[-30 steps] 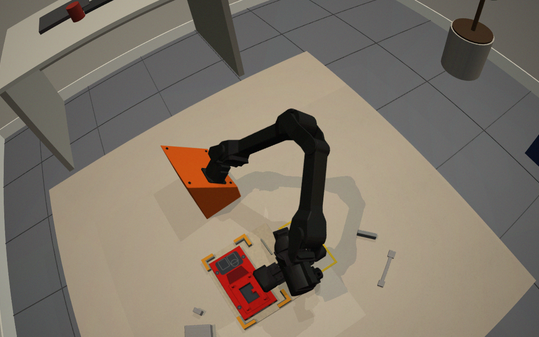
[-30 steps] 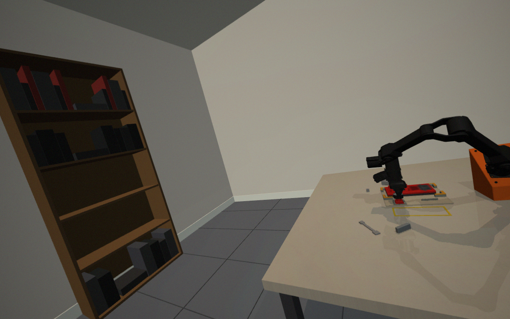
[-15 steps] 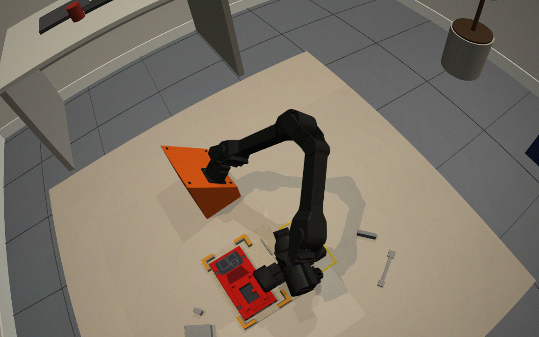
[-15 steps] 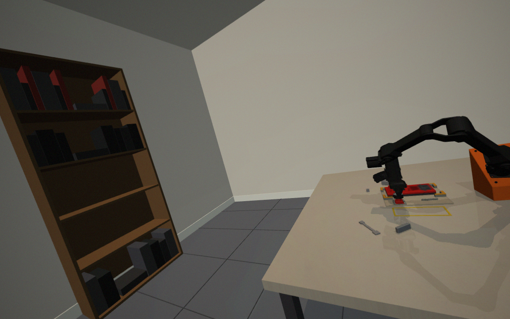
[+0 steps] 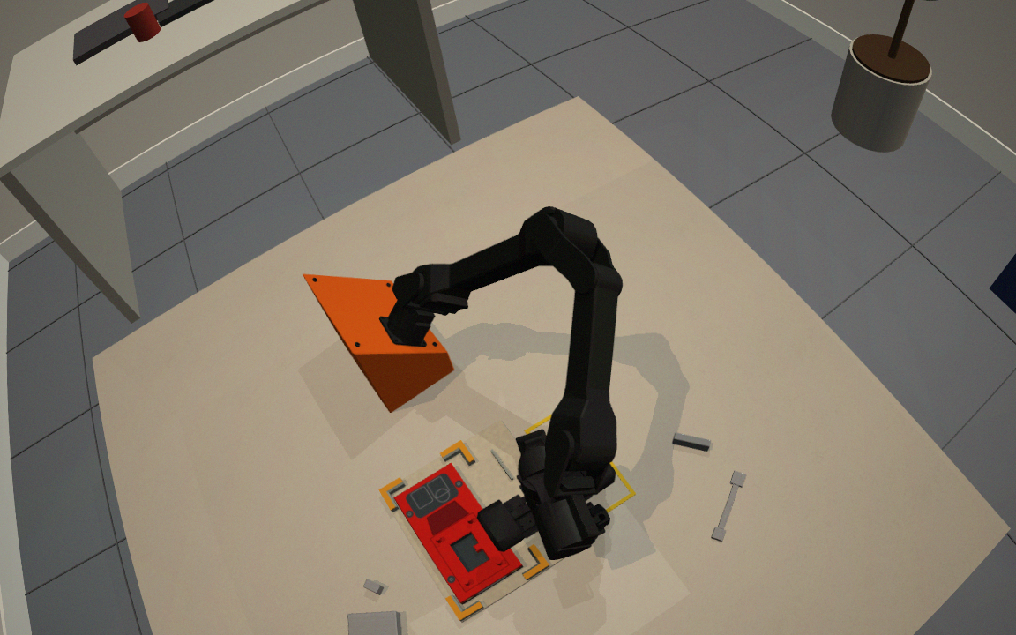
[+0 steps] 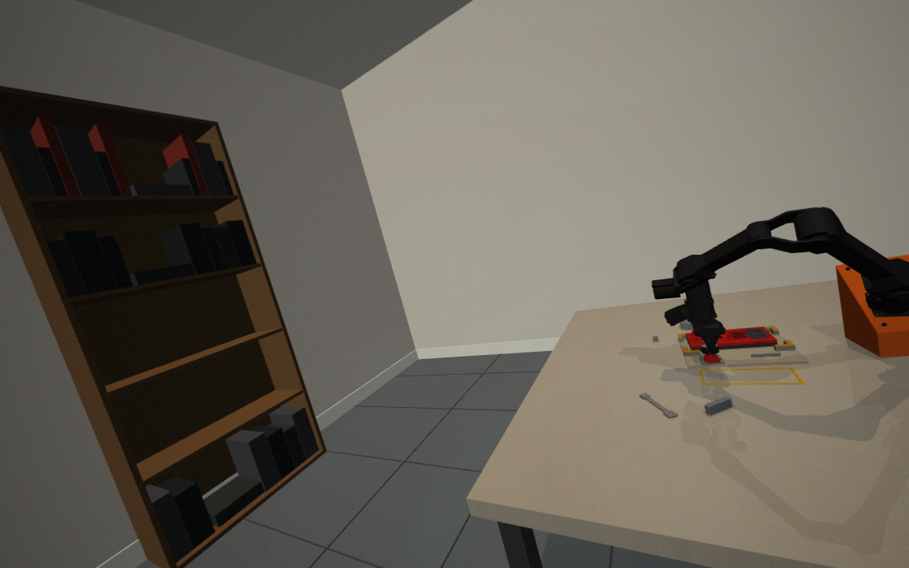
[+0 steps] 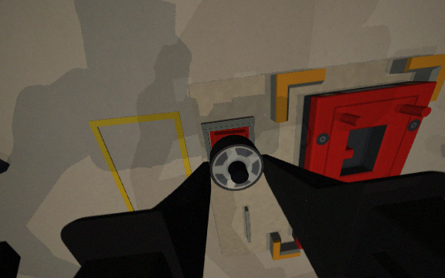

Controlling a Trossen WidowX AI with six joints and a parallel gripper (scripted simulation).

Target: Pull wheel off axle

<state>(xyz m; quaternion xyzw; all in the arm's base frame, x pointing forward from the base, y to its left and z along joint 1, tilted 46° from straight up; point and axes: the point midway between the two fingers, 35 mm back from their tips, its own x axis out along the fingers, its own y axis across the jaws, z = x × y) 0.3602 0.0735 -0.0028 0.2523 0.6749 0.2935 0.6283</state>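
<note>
Gripping the wheel (image 7: 236,167) from both sides, the gripper (image 7: 238,174) is pointing straight down over the table (image 5: 772,378), and its two black fingers are pressing on the dark rim of the wheel. The wheel is sitting directly above a small red block in a grey frame (image 7: 228,129), so I cannot tell whether it is already free of the axle. The yellow outlined area (image 7: 104,147) is lying just beside it on one side, and the red plate (image 7: 365,131) with orange corner pieces (image 7: 297,83) on the other.
</note>
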